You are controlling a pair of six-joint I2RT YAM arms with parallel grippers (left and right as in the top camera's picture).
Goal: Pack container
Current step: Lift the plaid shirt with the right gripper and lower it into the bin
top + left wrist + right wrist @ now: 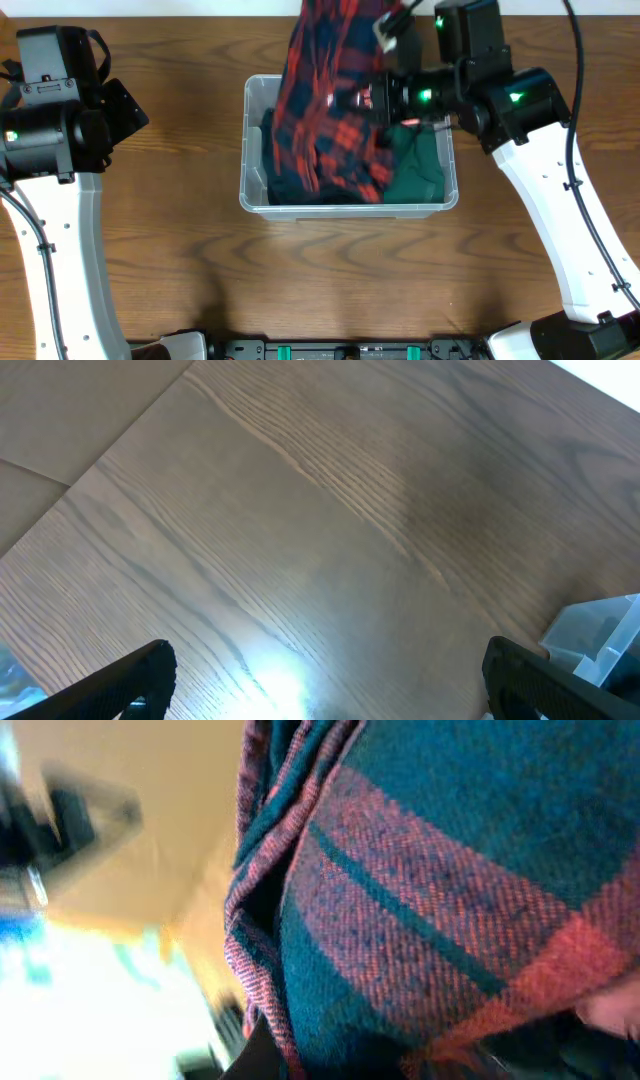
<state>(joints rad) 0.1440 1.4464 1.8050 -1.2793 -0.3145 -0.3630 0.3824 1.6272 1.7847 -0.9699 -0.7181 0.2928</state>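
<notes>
Red-and-navy plaid cloth point(325, 110) hangs over the container point(300, 207), pinched in the right claw point(378, 98), the left claw point(128, 108) spread wide.

The left arm point(62, 260) is a long white shell with round black parts at one end. A tiny green light point(12, 134) glows on the black. A thin black cable point(33, 238) runs along the white. The right arm point(555, 220) looks the same: white shell, black joints, small green lights point(516, 98) and a black cord point(578, 150). The left gripper point(328, 665) has dull black fingers point(135, 675).
</notes>
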